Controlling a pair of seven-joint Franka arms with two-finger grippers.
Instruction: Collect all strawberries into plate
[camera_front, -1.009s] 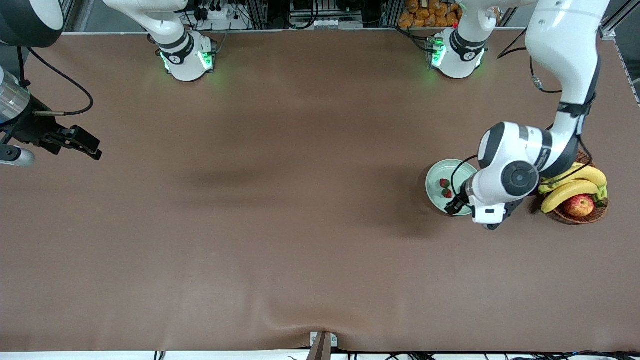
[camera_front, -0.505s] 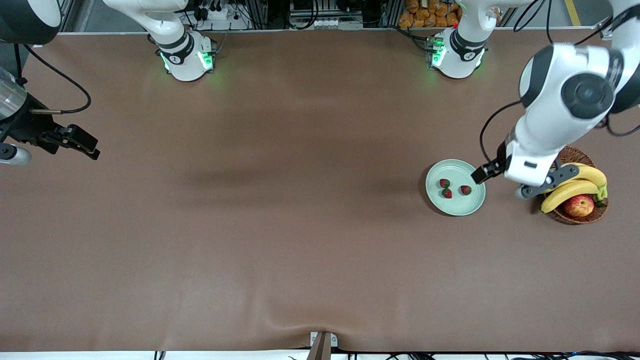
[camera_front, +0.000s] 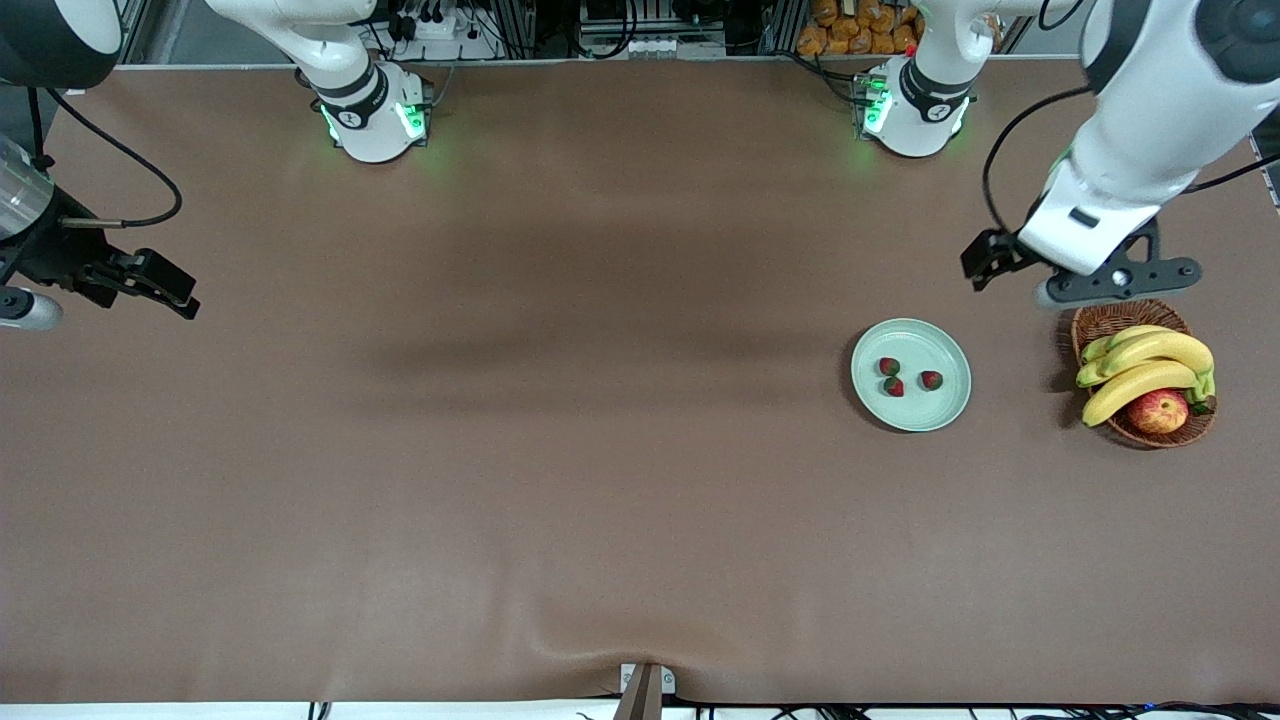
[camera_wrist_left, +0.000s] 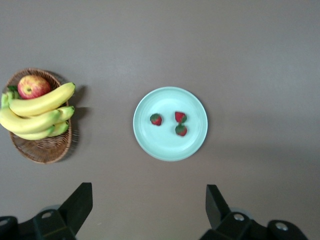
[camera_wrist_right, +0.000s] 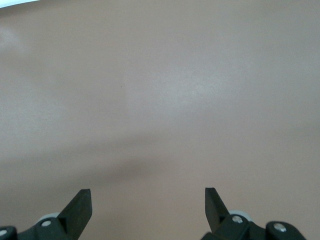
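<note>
Plate (camera_front: 911, 375): mint-green, on the brown table (camera_front: 560, 450), beside the wicker basket (camera_front: 1146, 432).
Strawberries (camera_front: 904, 379): three, all lying on the plate.
Basket contents: bananas (camera_front: 1145, 368), apple (camera_front: 1158, 411).
Left gripper (camera_front: 1040, 275): fingers spread wide, empty, over bare table.
Right gripper (camera_front: 150, 285): waiting, fingers spread wide, empty, at the right arm's end.

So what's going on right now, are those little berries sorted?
Left pincer open, empty, up above the table by the basket. Right pincer open, waiting at its table end. Three strawberries on the plate. Nothing in the way.
</note>
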